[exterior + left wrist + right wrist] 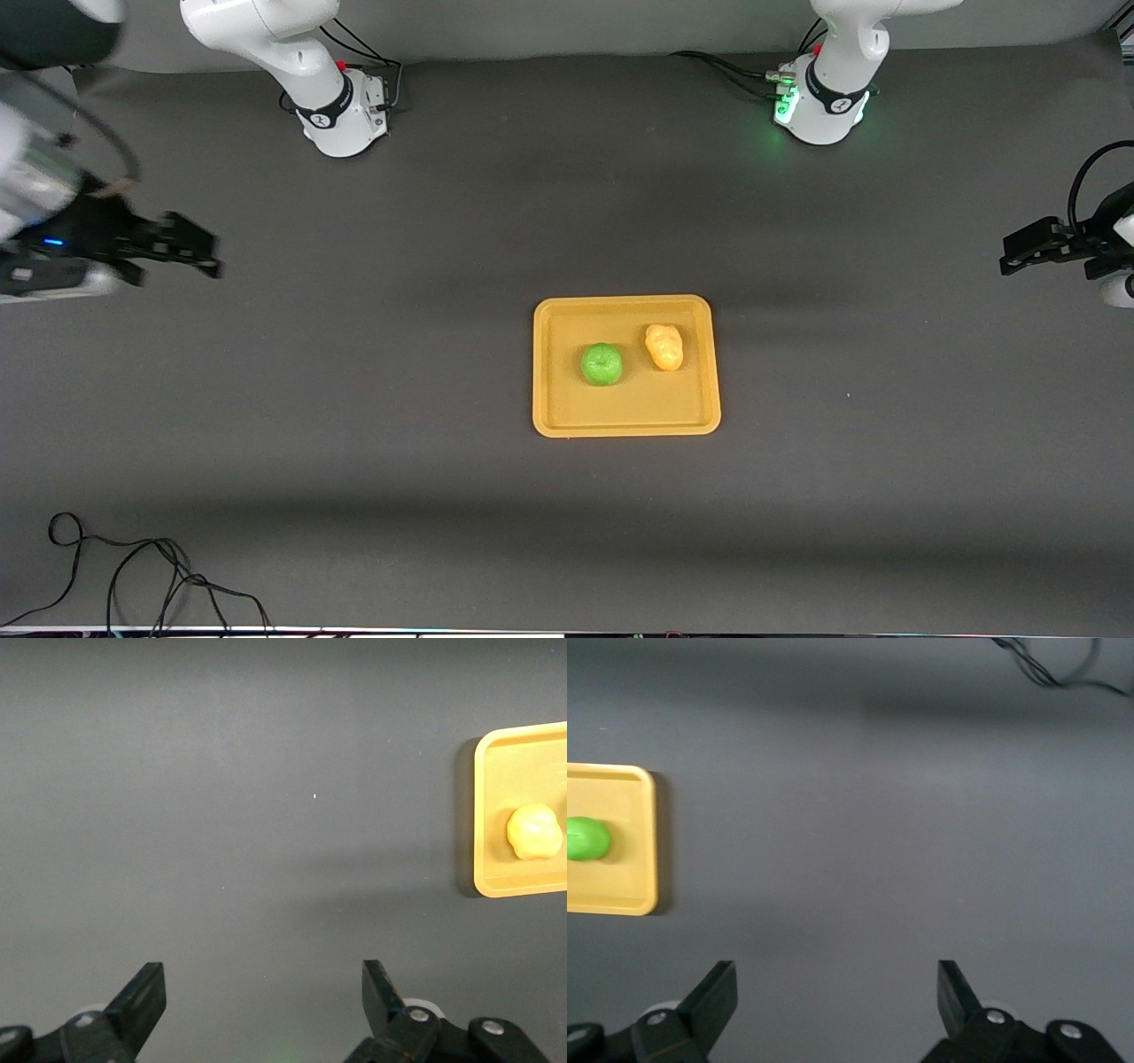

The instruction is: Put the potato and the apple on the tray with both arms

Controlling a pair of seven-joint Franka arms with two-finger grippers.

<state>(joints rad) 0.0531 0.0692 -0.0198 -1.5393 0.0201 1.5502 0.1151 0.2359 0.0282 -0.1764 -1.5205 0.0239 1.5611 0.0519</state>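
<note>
The orange-yellow tray (pixel 626 427) lies mid-table. On it sit the green apple (pixel 601 363) and, beside it toward the left arm's end, the yellow-tan potato (pixel 664 346). My left gripper (pixel 1019 252) is open and empty, up over the bare mat at the left arm's end, well away from the tray. My right gripper (pixel 199 251) is open and empty over the mat at the right arm's end. The left wrist view shows its open gripper (pixel 263 988), the tray's edge (pixel 469 815) and the potato (pixel 534 831). The right wrist view shows its open gripper (pixel 836 988), the tray (pixel 642 842) and the apple (pixel 586 838).
The table is covered by a dark grey mat (pixel 354 399). A loose black cable (pixel 133 567) lies at the corner nearest the front camera at the right arm's end; it also shows in the right wrist view (pixel 1054 665). The arm bases (pixel 345 115) (pixel 819 111) stand at the table's back edge.
</note>
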